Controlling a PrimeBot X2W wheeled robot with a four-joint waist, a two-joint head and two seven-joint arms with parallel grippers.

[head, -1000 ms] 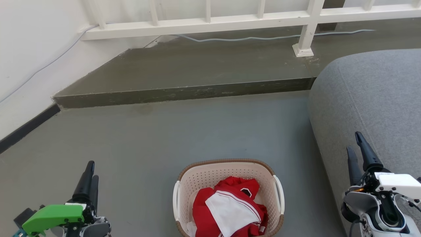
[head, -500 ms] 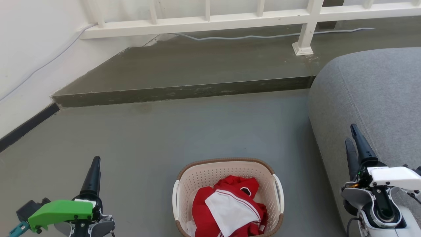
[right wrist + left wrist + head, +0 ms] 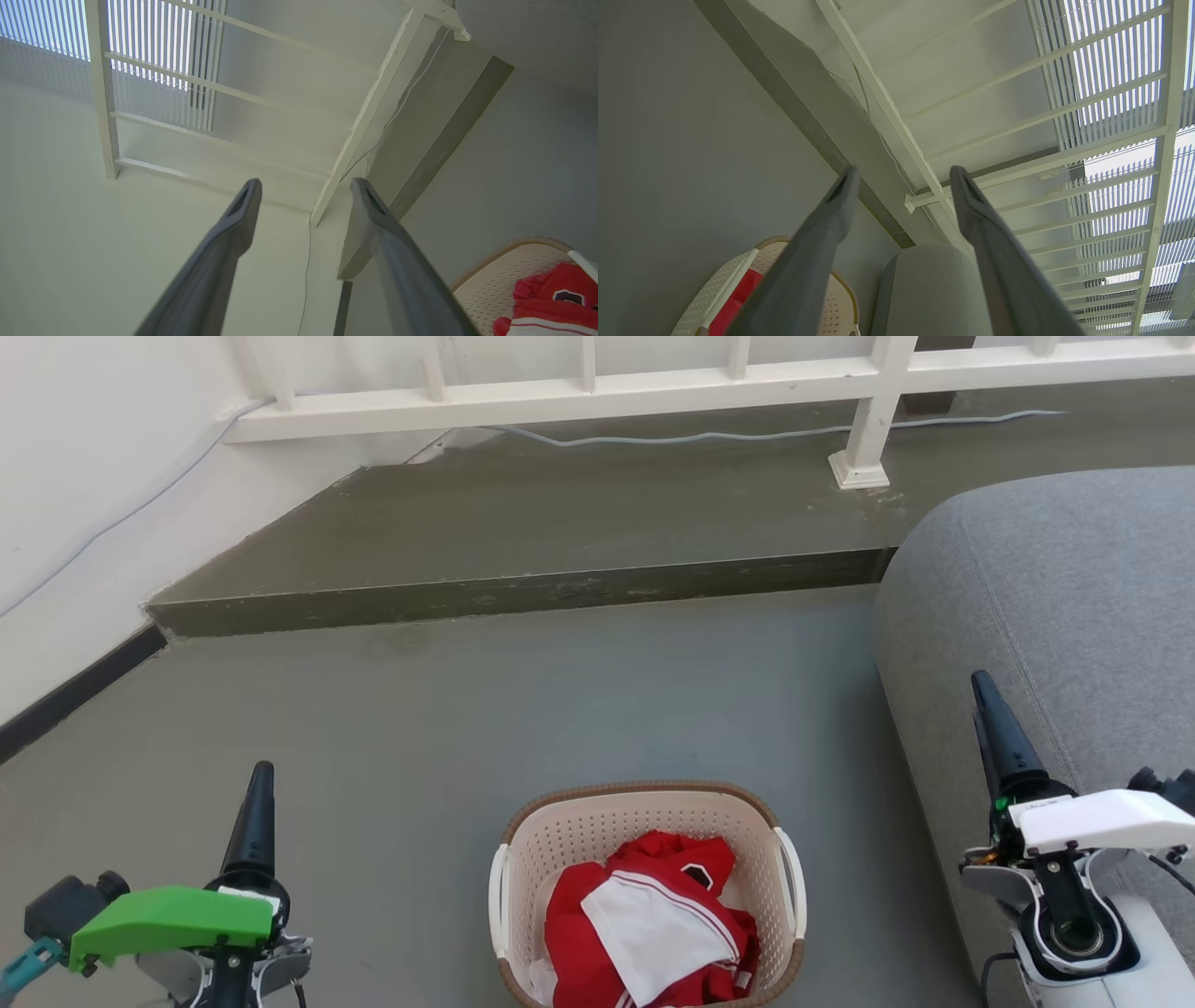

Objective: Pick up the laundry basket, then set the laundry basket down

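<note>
One laundry basket (image 3: 597, 823) sits on seemingly concrete floor (image 3: 560, 709).

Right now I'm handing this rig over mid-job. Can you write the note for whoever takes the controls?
Left gripper: jaws open, empty, off to the left of the laundry basket and not touching it.
Right gripper: jaws open, empty, off to the basket's right, in front of the grey sofa.
The laundry basket stands upright on the floor between the two grippers, with red and white clothing inside. Nothing is on its white side handles.
Done: nothing yet; the basket is neither grasped nor lifted.
Left: take hold of the basket, lift it, set it down.
</note>
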